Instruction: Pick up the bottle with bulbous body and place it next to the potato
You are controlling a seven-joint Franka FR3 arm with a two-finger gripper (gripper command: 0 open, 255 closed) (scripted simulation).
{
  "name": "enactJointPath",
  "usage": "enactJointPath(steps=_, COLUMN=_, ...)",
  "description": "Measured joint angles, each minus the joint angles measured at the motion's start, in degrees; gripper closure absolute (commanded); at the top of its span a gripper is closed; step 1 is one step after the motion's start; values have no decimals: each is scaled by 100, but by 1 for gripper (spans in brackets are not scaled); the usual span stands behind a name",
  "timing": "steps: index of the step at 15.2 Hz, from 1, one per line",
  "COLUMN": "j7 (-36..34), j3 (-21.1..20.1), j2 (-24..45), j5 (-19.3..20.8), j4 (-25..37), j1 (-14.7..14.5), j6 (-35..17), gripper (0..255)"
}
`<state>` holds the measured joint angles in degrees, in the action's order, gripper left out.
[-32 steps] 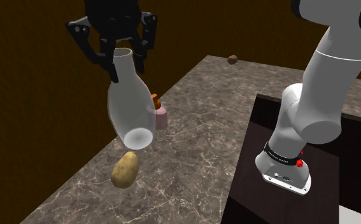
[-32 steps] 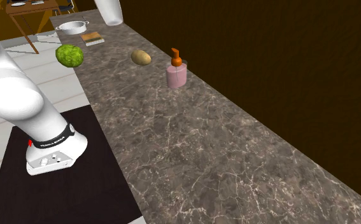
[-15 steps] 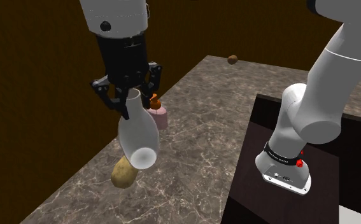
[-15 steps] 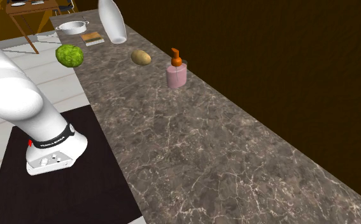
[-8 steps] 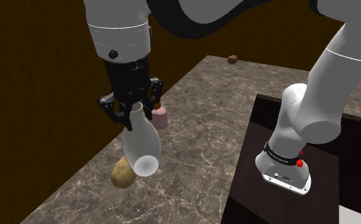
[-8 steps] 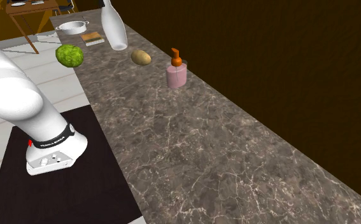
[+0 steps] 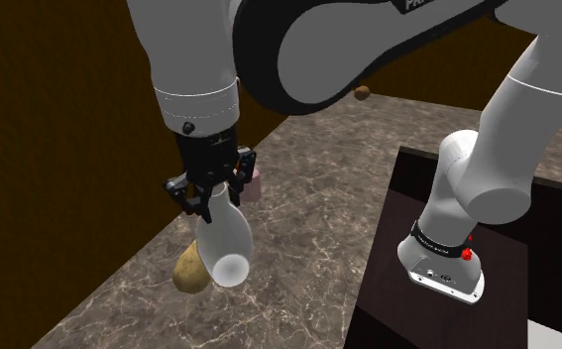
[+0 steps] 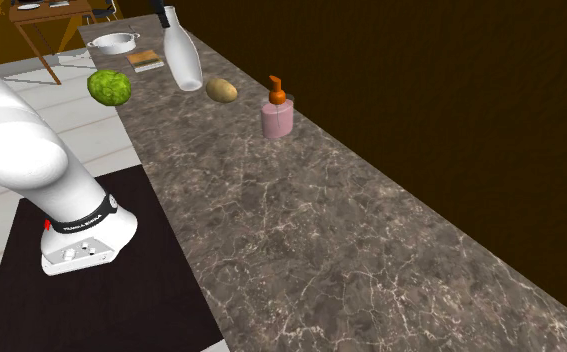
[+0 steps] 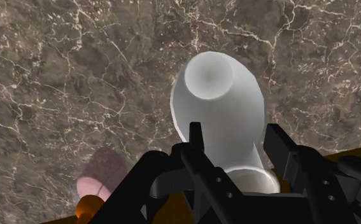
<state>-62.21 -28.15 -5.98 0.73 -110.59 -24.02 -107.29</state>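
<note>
Shoulder view: we are seeing the black gripper (image 7: pixel 212 198) pinching the neck of the white bottle (image 7: pixel 224 243), bulb end down and tilted toward the camera, over the marbled counter (image 7: pixel 308 228).
Grip state: in the wrist view the fingers (image 9: pixel 197 153) are pressing on the narrow neck from both sides, with the bottle clasped between them.
Bottle location: it is hanging low and just beside the potato (image 7: pixel 187 273). In the second exterior view it is sitting between the potato and a green round thing (image 8: pixel 110 87), nearer the potato.
Counter contact: we cannot tell whether the base is touching the surface; we are guessing it is a little above.
Step in hand: we are judging this to be the set-down, with release not yet done.
Doing it well: we are recommending a straight, slow descent, levelling the tilt so the base is meeting the counter flat before the fingers are spreading.
Clearance: we are advising against any sideways drift toward the potato, since a nudge would be rolling it away.
Risk: a bulbous body on a small base, let go while leaning, is likely tipping.
Neighbour: the pink soap dispenser (image 8: pixel 278 115) is standing on the potato's far side, well apart from the bottle.
</note>
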Motion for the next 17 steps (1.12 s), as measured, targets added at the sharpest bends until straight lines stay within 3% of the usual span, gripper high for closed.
enactJointPath(steps=17, j7=-181, j3=-62, j2=267, j5=153, j4=-1056, j1=-21, j6=-1286, gripper=255)
